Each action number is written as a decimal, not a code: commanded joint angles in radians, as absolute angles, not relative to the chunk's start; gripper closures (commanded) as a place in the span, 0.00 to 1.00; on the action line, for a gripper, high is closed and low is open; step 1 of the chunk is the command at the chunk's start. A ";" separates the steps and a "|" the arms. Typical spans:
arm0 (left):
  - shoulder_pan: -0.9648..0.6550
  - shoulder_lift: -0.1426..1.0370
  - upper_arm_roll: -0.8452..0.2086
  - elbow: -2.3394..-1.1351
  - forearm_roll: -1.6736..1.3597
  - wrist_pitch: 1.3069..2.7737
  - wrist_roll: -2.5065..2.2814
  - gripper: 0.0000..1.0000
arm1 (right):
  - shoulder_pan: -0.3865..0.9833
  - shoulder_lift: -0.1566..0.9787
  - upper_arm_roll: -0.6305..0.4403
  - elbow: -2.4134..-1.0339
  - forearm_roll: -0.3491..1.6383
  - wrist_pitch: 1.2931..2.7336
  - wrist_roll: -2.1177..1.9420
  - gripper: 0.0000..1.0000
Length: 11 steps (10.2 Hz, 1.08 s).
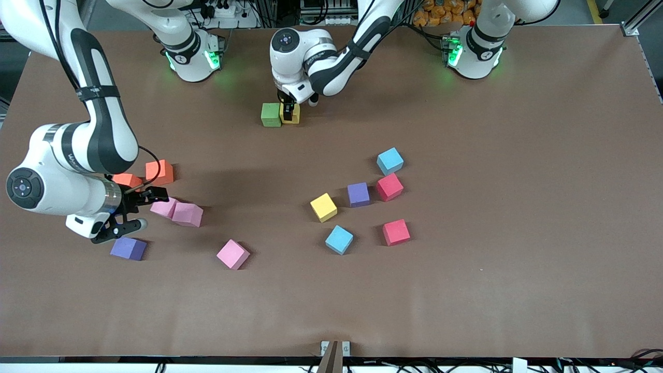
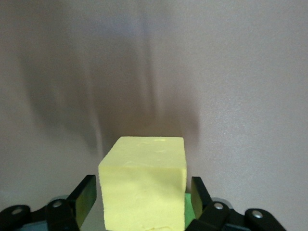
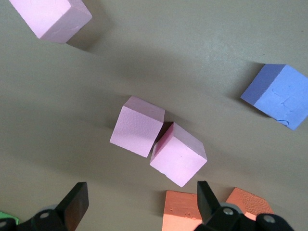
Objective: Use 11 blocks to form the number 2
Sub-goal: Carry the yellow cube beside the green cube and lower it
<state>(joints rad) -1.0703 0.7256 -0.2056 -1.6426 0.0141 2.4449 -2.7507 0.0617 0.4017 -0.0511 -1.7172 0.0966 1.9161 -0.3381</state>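
A green block [image 1: 271,114] and a yellow block [image 1: 293,117] sit side by side, touching, near the robots' bases. My left gripper [image 1: 288,111] is down around the yellow block [image 2: 144,187], open, with a small gap at each finger. A strip of the green block [image 2: 190,211] shows beside it. My right gripper [image 1: 135,212] hangs open over two orange blocks [image 1: 159,172] [image 1: 127,180] and two touching pink blocks [image 1: 164,207] [image 1: 187,214]. In the right wrist view one orange block [image 3: 180,211] lies partly between the fingers of the right gripper [image 3: 142,207].
Loose blocks: purple [image 1: 128,248] and pink [image 1: 232,254] toward the right arm's end. In the middle lie light blue [image 1: 390,160], purple [image 1: 358,194], red [image 1: 389,187], yellow [image 1: 323,207], light blue [image 1: 339,239] and red [image 1: 396,232].
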 commanded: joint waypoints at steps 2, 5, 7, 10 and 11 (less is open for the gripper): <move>-1.065 0.709 -0.198 -1.640 0.018 2.424 -2.872 0.13 | 0.063 0.391 -0.051 -1.721 0.100 1.913 -0.334 0.00; -1.058 0.719 -0.196 -1.632 -0.009 2.425 -2.875 0.13 | 0.064 0.391 -0.051 -1.721 0.100 1.913 -0.334 0.00; -1.058 0.729 -0.196 -1.620 -0.009 2.425 -2.876 0.13 | 0.064 0.391 -0.049 -1.720 0.100 1.911 -0.334 0.00; -1.040 0.732 -0.196 -1.618 -0.017 2.427 -2.878 0.13 | 0.058 0.388 -0.049 -1.710 0.100 1.902 -0.353 0.00; -1.032 0.732 -0.196 -1.618 -0.026 2.428 -2.879 0.13 | 0.060 0.388 -0.049 -1.710 0.100 1.904 -0.365 0.00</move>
<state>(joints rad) -1.0347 0.7275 -0.1942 -1.6370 -0.0269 2.4446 -2.7519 0.0622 0.4014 -0.0504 -1.7108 0.0966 1.9160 -0.3431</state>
